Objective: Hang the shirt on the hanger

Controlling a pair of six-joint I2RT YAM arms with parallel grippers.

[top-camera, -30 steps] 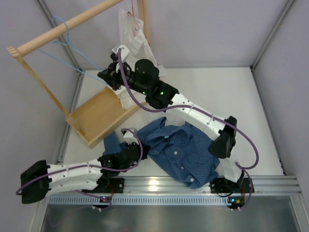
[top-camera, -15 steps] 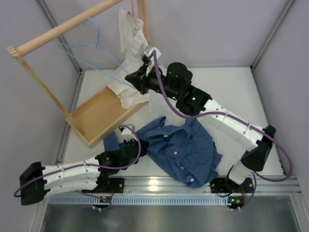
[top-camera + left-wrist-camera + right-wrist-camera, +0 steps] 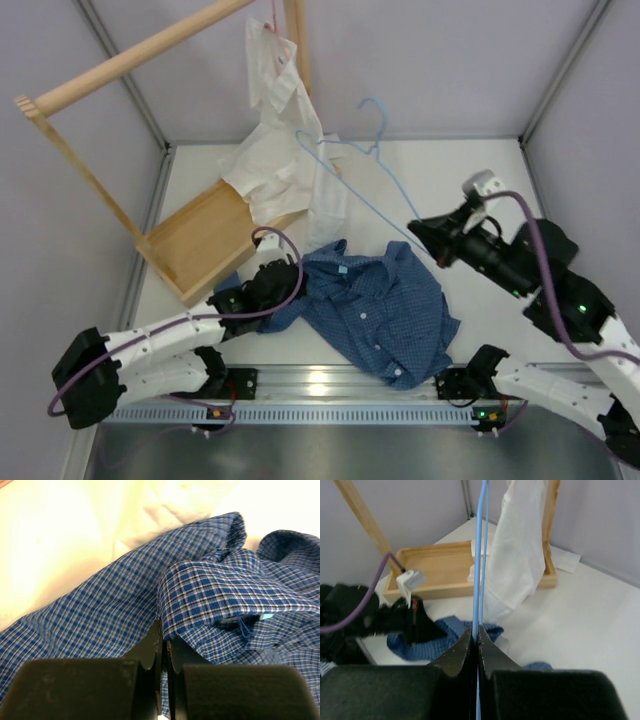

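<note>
Well, we judge the task barely begun. Our right hand is pinched shut on a corner of the hanger, a thin light-blue wire triangle held above the desk. Our left hand is closed on a fold by the shirt collar. The shirt, soft, finely checked blue cloth, lies crumpled near the front edge. Neither shoulder is threaded yet.
</note>
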